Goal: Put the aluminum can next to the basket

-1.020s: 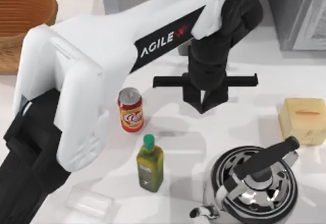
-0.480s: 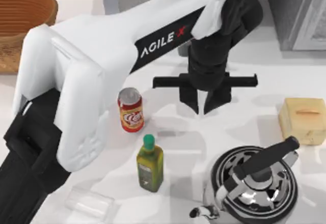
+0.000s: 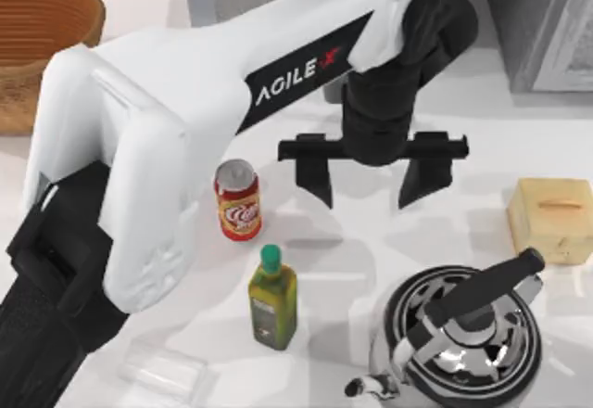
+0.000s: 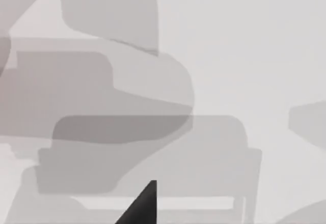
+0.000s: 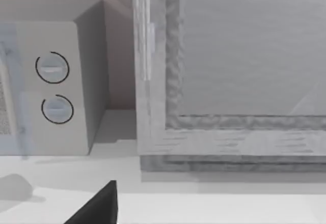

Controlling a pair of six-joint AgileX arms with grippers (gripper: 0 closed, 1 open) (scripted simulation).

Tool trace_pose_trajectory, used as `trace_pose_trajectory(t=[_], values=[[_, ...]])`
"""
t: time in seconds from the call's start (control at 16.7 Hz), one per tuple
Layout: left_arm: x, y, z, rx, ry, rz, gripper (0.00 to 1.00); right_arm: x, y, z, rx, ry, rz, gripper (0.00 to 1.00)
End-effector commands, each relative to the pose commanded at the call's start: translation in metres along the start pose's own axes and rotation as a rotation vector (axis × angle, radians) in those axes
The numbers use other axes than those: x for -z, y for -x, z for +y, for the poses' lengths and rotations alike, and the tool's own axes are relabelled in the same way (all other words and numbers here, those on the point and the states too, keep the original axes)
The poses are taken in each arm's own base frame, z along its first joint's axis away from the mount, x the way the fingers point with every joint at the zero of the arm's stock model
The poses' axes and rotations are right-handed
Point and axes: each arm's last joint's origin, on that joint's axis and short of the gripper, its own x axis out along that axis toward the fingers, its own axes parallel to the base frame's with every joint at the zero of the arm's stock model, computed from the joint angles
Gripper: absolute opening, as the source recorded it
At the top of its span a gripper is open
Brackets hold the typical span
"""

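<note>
So the left gripper [image 3: 373, 181] is hanging over the middle of the white surface [image 3: 482, 148] with its fingers [image 3: 315, 181] spread wide apart, nothing between them. It sits off to the right of the aluminum can [image 3: 238, 199], near but not touching it. The can stands upright on the surface, red and gold label with a silver top, right beside the big white arm link that crosses the top view.

The basket [image 3: 37, 28] is way over in the far left corner, well apart from the can, partly hidden by the arm. Just in front of the can there's a green-capped olive oil bottle [image 3: 272, 297], upright. A shiny kettle [image 3: 463, 338] with a black handle sits toward the front right, and a yellowish block that looks like butter [image 3: 551, 218] is at the right edge. A clear plastic container [image 3: 167, 371] lies near the front left.

The left wrist view is mostly bare surface with shadows and one dark fingertip [image 4: 142, 206]. The right wrist view looks at a microwave [image 5: 51, 81] and a grey cabinet front [image 5: 229, 81]; can't tell how the right gripper's fingers stand.
</note>
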Motion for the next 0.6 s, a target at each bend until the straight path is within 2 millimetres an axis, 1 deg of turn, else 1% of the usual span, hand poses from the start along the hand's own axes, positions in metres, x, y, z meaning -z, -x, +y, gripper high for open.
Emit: trace_pose_trajectory(t=[0.6], values=[[-0.0015,0.0008,0.0015,0.001,0.003,0.006,1.00,0.0000,0.0000,0.0000,0.000,0.000,0.000,1.00]])
